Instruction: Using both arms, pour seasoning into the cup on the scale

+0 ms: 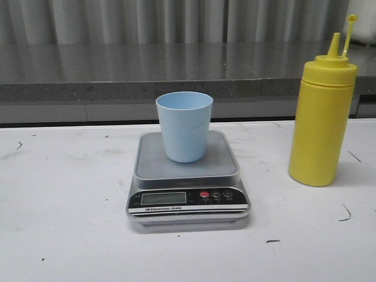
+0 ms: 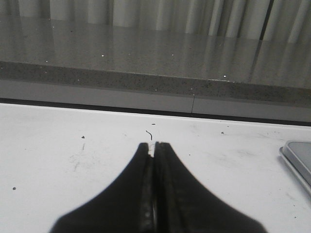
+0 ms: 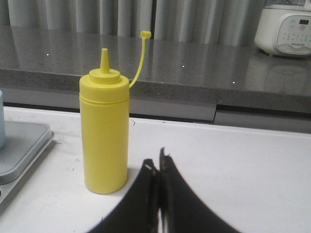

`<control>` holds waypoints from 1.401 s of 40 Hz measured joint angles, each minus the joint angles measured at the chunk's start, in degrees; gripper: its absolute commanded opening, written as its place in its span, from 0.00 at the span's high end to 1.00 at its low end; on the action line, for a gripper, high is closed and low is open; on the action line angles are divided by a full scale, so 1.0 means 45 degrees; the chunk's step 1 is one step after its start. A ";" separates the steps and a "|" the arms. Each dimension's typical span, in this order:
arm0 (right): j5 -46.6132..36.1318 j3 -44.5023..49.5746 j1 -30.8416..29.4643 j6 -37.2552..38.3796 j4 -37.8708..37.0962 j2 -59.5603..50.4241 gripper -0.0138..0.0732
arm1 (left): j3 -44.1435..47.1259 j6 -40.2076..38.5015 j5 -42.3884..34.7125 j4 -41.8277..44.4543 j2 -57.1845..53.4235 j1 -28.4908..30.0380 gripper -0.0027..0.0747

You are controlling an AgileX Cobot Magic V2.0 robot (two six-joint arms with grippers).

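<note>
The light blue cup [image 1: 184, 126] stands upright on the grey platform of the silver scale [image 1: 154, 163] at the table's middle. The yellow seasoning bottle [image 1: 321, 117] stands upright to the scale's right, nozzle uncovered, its tethered cap sticking up. It also shows in the right wrist view [image 3: 104, 131], beside the scale's corner [image 3: 19, 145]. My right gripper [image 3: 158, 164] is shut and empty, near the bottle but apart from it. My left gripper [image 2: 154, 144] is shut and empty over bare table; the scale's edge [image 2: 297, 158] shows at that view's side. Neither gripper shows in the front view.
A grey stone counter ledge [image 1: 129, 73] runs along the back behind the white table, with curtains behind it. A white appliance [image 3: 285, 29] stands on the counter at the far right. The table [image 1: 64, 194] carries small dark marks.
</note>
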 measured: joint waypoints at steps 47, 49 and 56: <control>0.0678 0.0000 -0.0092 0.0000 0.0000 -0.0004 0.91 | 0.0000 0.0000 0.0000 0.0000 0.0000 0.0000 0.99; 0.0678 0.0000 -0.0092 0.0000 0.0000 -0.0004 0.91 | 0.0000 0.0000 0.0000 0.0000 0.0000 0.0000 0.99; 0.0678 0.0000 -0.0092 0.0000 0.0000 -0.0004 0.91 | 0.0000 0.0000 0.0000 0.0000 0.0000 0.0000 0.99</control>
